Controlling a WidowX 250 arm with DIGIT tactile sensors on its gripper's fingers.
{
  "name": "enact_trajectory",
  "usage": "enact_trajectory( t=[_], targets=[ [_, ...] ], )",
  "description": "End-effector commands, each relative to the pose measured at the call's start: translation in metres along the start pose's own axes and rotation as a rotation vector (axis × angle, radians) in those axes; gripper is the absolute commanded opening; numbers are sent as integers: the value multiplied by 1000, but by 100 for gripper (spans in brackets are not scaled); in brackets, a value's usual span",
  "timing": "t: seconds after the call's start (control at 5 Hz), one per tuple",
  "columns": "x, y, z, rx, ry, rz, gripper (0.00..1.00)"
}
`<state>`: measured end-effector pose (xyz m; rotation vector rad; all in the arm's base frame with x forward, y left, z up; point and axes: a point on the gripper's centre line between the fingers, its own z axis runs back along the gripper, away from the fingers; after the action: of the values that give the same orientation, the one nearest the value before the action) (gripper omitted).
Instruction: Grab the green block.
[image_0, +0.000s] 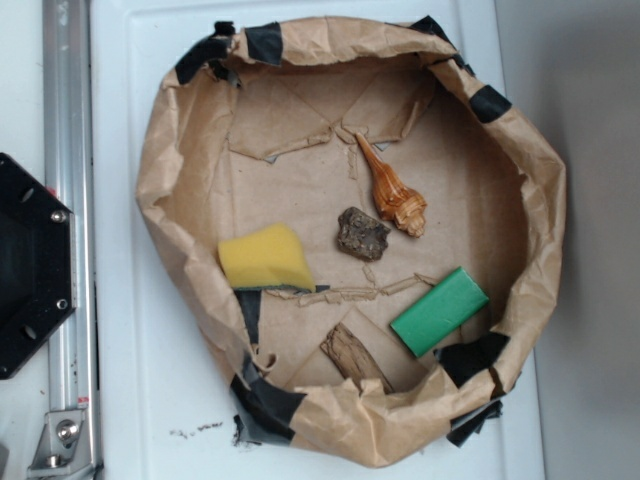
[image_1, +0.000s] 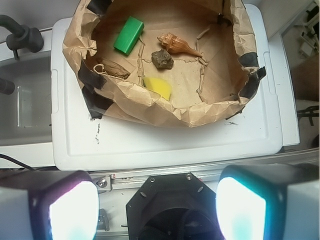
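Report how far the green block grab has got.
Done: nothing yet. The green block lies untouched in the brown paper basin, apart from the yellow sponge, rock, seashell and wood piece. In hand: the gripper is open, outside the basin near the robot base, holding nothing. Left: approach, descend, close, lift.

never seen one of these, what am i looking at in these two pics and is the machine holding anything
It is a small robot arm with a two-fingered gripper. One picture looks straight down from above; the other comes from a camera on the arm's wrist, so the two glowing pads at the bottom are its fingers, spread apart and holding nothing. On a white table sits a brown paper basin holding a green block, a yellow sponge, a seashell, a rock and a piece of wood.
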<state>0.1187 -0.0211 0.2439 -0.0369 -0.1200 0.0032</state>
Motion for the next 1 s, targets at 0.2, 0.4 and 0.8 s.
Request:
enact_trajectory(
  t=[0.2, 0.4, 0.8],
  targets=[
    [14, 9, -36, -51, -33, 60, 100],
    [31, 18, -68, -54, -72, 121, 100],
    [116, 6, -177, -71, -51, 255, 100]
  ],
)
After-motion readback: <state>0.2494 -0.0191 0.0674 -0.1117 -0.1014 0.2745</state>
